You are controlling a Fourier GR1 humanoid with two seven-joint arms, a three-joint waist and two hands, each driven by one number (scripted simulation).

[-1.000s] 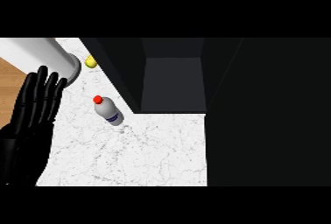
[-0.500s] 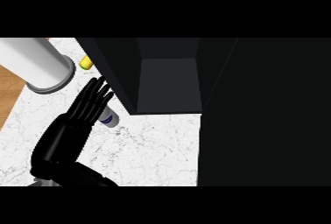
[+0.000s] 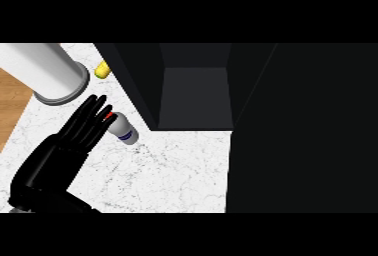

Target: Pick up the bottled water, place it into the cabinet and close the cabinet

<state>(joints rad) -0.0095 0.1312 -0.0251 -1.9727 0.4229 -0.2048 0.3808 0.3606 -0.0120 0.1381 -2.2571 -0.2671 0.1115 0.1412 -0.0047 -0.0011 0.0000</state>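
One bottle [image 3: 123, 131] is what I care about, and it stands upright on the marbled bench [image 3: 170, 170], just in front of the cabinet's [image 3: 193, 95] near left corner. Seen from above, its red cap appears up and to the left, its base down and to the right, so the long axis runs on a diagonal across my view, with the blue label band toward the lower end.

My left robot hand [image 3: 81, 131] sits just to the left of it, fingers straight and together, not curled round anything. The fingertips [image 3: 100, 107] reach over the cap end, so from above they overlap the bottle's upper part; I cannot tell whether they touch it or hover over it. The fingers run on a steep upward slant, crossing the bottle's axis at an angle instead of lying along it. My right robot hand does not show at all, so the left is the only one placed to take the bottle.

I judge the grasp is not yet made: the palm needs to come to the right to the bottle's body and wrap around it.

Further out, the cabinet stands open and dark, up and to the right of the bottle. A white cylinder [image 3: 44, 70] and a small yellow thing [image 3: 102, 70] sit at the upper left.
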